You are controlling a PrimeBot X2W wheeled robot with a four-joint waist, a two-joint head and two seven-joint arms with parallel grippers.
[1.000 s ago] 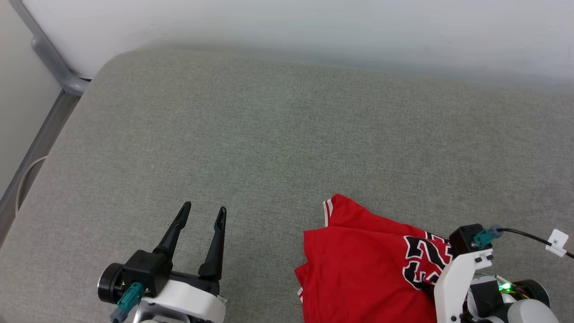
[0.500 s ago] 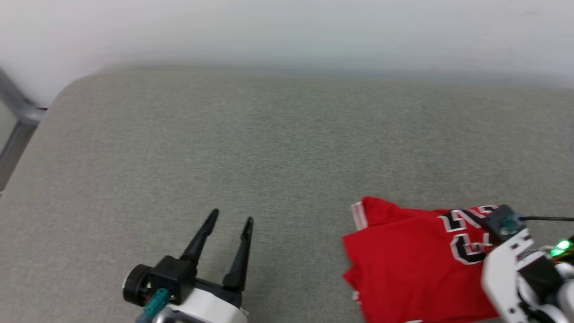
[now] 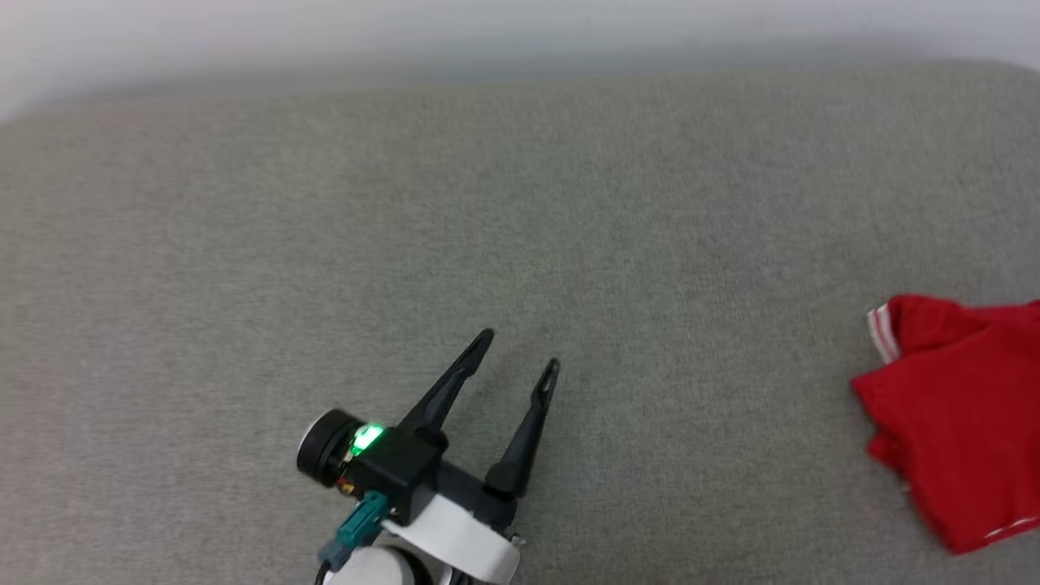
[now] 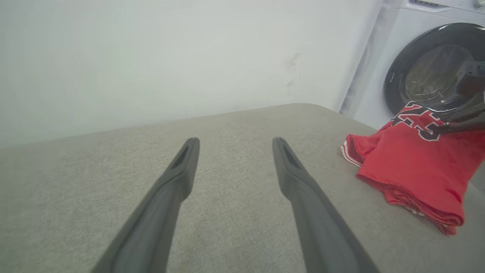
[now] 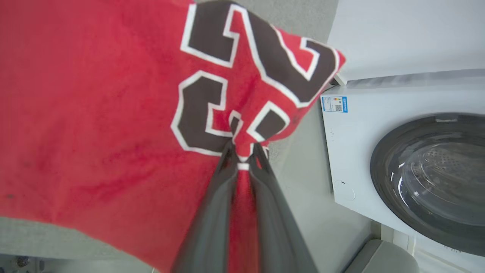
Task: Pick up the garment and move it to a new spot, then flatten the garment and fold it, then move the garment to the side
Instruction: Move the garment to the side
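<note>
Garment (image 3: pixel 959 414), red jersey, bunched at the right end of the grey cushion (image 3: pixel 520 203): left gripper (image 3: pixel 519 348) spread and empty mid-cushion, right gripper (image 5: pixel 243 151) pinched on its dark print (image 5: pixel 212 113); advise lifting high before carrying so hems clear.

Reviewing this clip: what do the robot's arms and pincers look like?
The left pincer has two long, tapering black fingers with slotted tips, on a black block carrying a lit green lamp, a teal cable plug and a round black cylinder, joined to a white wrist shell. The right pincer shows the same dark tapering fingers.
</note>
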